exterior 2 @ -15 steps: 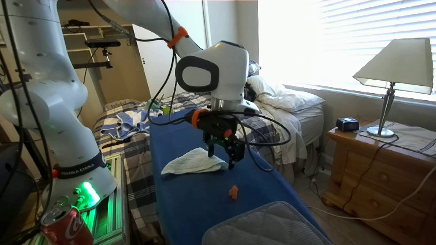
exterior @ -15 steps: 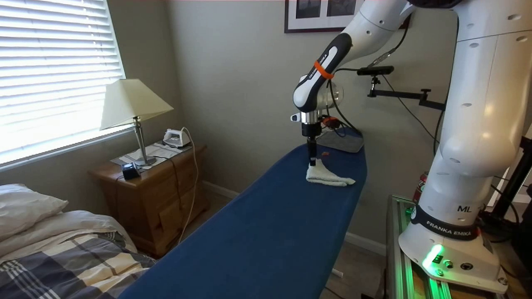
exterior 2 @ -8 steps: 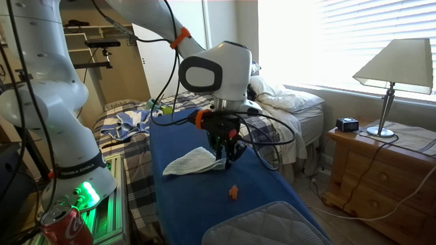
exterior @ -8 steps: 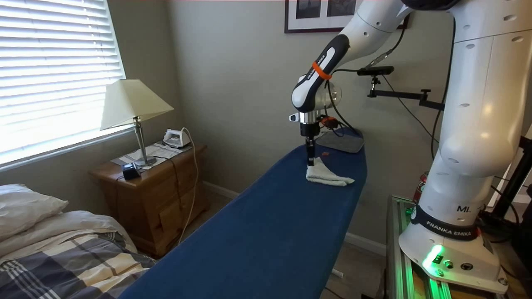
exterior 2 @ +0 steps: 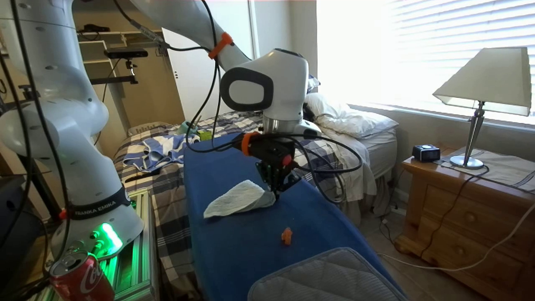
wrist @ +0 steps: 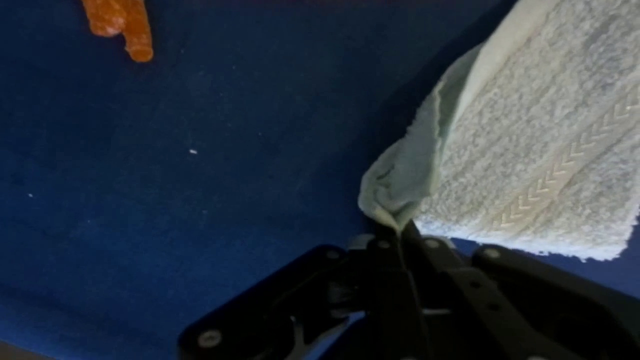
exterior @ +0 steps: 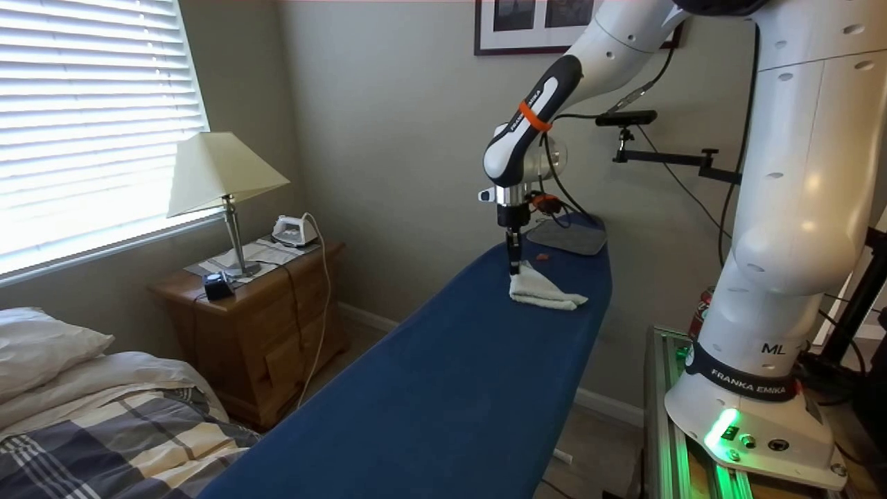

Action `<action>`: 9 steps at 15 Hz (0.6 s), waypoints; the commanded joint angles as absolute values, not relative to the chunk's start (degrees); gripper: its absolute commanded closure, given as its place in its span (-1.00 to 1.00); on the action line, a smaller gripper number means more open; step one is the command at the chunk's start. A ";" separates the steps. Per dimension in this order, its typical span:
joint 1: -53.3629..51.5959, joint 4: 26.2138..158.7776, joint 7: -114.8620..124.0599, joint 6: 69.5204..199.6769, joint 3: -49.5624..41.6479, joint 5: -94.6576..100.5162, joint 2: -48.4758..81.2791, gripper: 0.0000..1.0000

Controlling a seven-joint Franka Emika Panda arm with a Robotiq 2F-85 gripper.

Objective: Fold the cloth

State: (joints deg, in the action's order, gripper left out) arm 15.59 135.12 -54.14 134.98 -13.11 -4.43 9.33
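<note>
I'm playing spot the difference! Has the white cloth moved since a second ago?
Yes, a little. In an exterior view the white cloth has shifted left: its right tip is now farther from the right edge of the blue ironing board.

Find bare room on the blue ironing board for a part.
Free: the board from the small white terry cloth toward the blue plaid bedding. Tighter: between cloth and grey quilted pad, beside the small orange piece. Crowded: the cloth's tip, pinched by the black gripper.

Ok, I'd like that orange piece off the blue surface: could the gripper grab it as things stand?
Probably not: the gripper looks shut on part of the white cloth, though nothing visible blocks the way to the orange piece.
</note>
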 commanded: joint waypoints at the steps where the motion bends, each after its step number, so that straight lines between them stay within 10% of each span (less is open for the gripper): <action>1: 16.04 136.28 -54.75 134.24 -12.16 -4.40 6.56 0.93; 9: 14.26 140.99 -52.05 131.16 -11.91 -2.17 -0.91 0.92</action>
